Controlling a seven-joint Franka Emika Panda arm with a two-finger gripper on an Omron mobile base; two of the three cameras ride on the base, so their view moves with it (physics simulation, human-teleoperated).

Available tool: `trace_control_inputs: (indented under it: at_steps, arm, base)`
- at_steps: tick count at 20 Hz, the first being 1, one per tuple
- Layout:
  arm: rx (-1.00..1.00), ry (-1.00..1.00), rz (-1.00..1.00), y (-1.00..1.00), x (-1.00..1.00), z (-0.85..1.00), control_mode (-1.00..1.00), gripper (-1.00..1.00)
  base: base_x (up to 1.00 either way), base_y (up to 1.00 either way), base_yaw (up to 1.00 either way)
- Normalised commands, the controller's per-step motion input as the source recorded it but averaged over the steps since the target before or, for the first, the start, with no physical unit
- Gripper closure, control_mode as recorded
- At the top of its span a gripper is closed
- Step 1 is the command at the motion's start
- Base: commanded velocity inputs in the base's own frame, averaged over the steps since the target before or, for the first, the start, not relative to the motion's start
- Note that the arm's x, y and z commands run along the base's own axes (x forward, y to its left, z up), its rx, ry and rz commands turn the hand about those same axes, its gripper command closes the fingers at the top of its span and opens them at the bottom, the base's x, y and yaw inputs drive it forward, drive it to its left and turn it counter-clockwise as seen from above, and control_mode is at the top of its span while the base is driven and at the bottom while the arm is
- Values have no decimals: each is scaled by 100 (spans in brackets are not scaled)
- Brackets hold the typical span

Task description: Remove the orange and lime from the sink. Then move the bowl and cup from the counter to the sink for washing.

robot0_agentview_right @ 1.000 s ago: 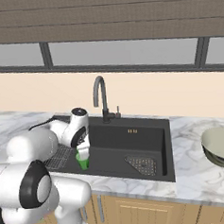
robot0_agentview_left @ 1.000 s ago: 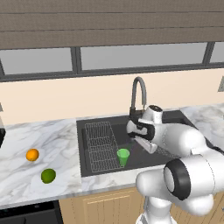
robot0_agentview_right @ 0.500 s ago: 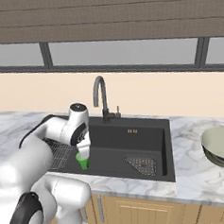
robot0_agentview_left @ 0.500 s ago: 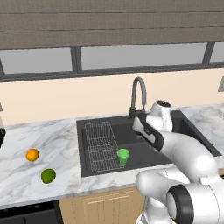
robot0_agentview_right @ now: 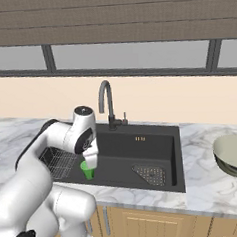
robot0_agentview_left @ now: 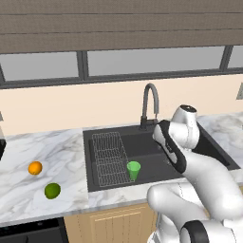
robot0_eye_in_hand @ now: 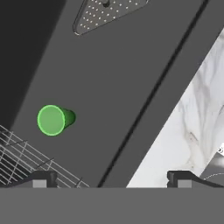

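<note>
Gripper empty, fingers spread wide, hanging above the sink over its front wall. Cup stands upright on the basin floor just beside the wire rack. Orange and lime lie on the counter left of the basin. Bowl sits on the counter far right, not yet moved. Risks: the thin bowl rim may slip from the pinch; a low swing across the basin may topple the cup; the faucet may be clipped.
</note>
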Motion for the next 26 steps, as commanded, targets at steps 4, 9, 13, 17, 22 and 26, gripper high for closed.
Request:
trace_control_inputs:
  at_steps: [4,9,13,17,22,26]
  arm:
    - [-6,0,-6,-24,-27,19,-100,-100]
    - [-10,0,-12,-26,-23,15,-100,-100]
    - [-8,1,-14,-31,-20,15,-100,-100]
    - [-3,3,-16,-35,-20,17,-100,-100]
    - [0,9,-17,-32,-19,23,-100,-100]
    - [0,5,-26,-32,-13,21,-100,-100]
  base:
    - [0,0,0]
    - [0,0,0]
    - [0,0,0]
    - [0,0,0]
    - [0,0,0]
    - [0,0,0]
